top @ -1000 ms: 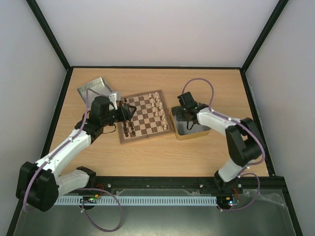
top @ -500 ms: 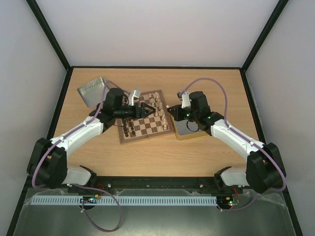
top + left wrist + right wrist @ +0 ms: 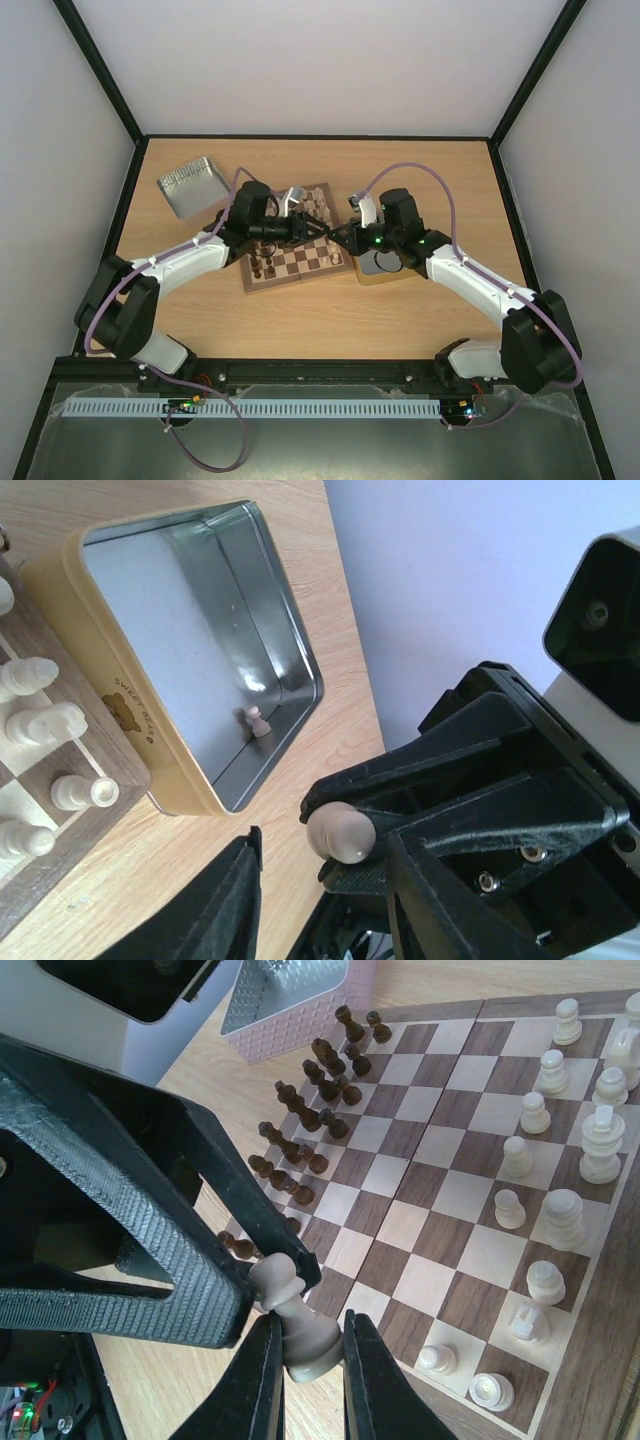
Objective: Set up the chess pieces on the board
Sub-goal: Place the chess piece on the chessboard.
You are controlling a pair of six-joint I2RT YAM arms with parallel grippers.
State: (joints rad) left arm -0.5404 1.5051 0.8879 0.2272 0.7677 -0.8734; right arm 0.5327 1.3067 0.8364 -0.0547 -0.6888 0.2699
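Cream pawn: likely light, rigid, slick. Right gripper pinches base. Left gripper spread; take exposed head.

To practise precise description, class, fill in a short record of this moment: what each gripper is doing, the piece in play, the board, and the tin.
Right gripper: shut on the cream pawn, gripping its base
Left gripper: open, fingers either side of that pawn
Board: dark pieces in two rows on one side, cream pieces partly set on the other
Tin: holds one loose pawn
Stage: looks like a handover between the arms
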